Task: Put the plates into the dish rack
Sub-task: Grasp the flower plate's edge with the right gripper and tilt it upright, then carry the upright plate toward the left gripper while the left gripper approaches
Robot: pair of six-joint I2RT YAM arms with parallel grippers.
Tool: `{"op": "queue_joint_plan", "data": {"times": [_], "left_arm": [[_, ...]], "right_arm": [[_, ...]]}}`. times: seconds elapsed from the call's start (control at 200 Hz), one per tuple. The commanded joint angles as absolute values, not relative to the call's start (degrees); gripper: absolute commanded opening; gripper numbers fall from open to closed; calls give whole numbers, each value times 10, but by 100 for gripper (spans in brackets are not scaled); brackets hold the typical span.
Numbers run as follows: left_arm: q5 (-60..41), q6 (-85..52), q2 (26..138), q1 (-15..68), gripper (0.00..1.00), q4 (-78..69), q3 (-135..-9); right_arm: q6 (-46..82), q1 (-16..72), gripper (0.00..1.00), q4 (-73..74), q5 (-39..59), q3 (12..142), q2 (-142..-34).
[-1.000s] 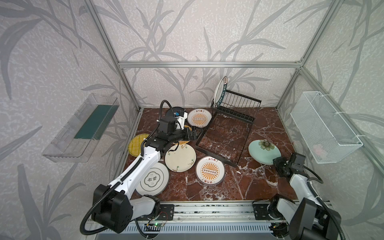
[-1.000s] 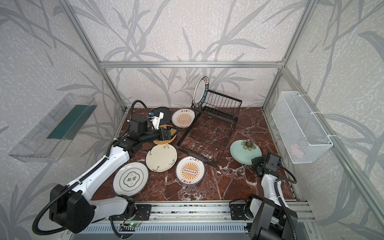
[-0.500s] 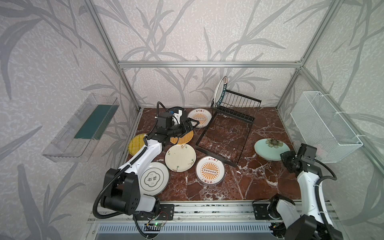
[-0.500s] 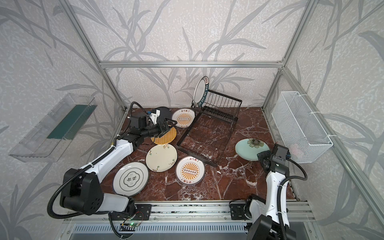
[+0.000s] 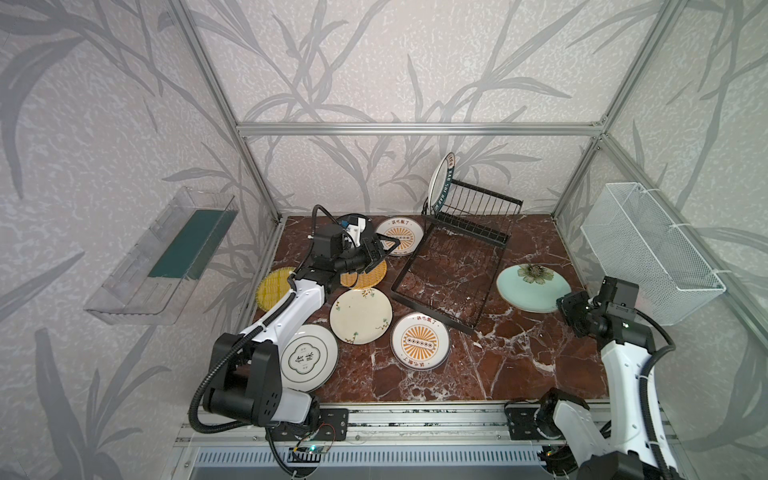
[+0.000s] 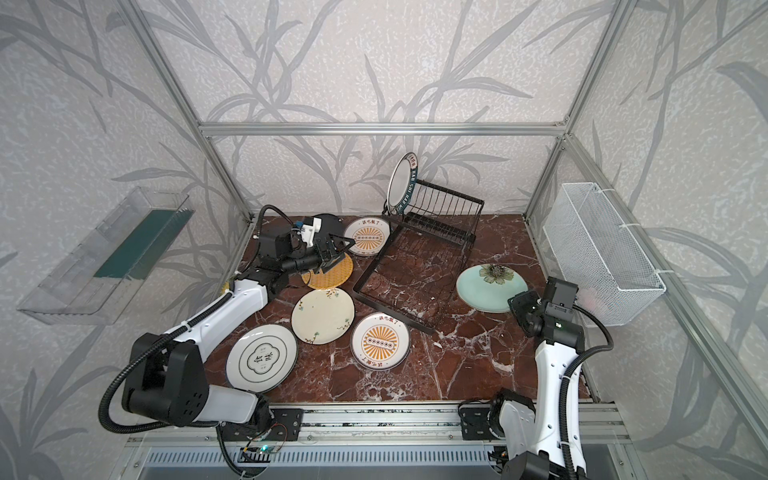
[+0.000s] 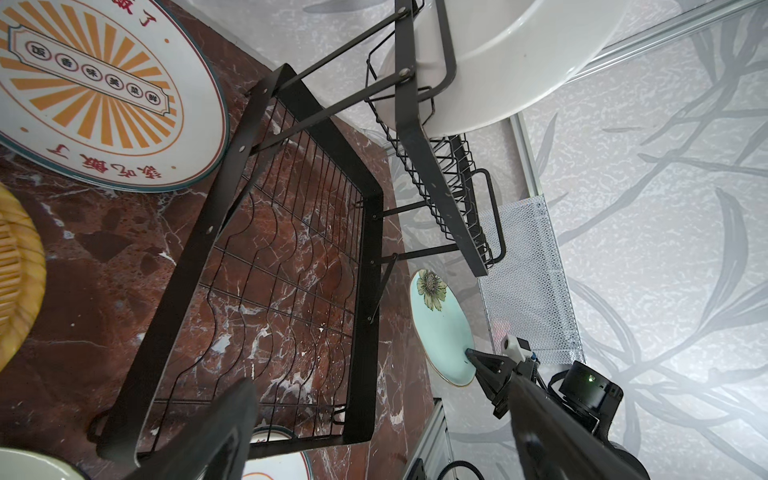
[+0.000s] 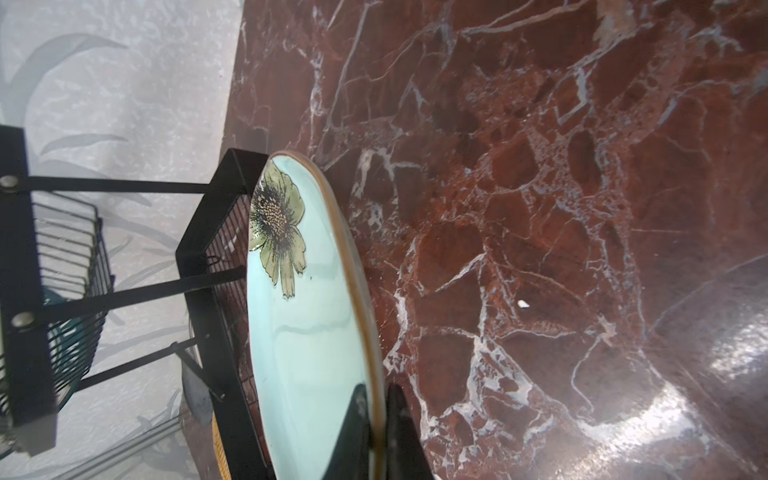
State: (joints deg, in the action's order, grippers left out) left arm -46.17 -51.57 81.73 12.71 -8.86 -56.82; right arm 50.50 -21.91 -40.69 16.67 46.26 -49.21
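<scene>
The right hand [image 5: 562, 306], gripping the green plate [image 5: 532, 286] by its rim, has lifted it off the counter [image 5: 519, 361] beside the dish rack [image 5: 432, 310], ready for slotting; the left hand [image 5: 386, 249] hangs wide and empty.

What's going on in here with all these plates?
Two robot arms are loading plates into a black wire dish rack. The right gripper is pinching the rim of a pale green plate, which is tilted up from the marble table. The left gripper is open and empty above an orange woven plate. So far only one white dark-rimmed plate stands in the rack. Several others lie flat on the table.
</scene>
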Motion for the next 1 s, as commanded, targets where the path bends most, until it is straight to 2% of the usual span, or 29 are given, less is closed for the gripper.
{"op": "queue_joint_plan", "data": {"times": [0.0, 0.255, 0.555, 0.745, 0.995], "left_arm": [[-496, -524, 822, 134, 92, -110, -574], [-505, -491, 856, 178, 86, -48, -605], [-483, -455, 917, 244, 79, 32, -663], [-457, -461, 953, 247, 76, 51, -684], [-468, -466, 992, 248, 66, 59, -710]], "right_arm": [[512, -204, 0, -397, 228, 498, -468], [542, -60, 0, -373, 207, 500, -470], [574, 91, 0, -248, 206, 502, -538], [584, 129, 0, -180, 219, 508, -576], [592, 153, 0, -131, 235, 518, -609]]}}
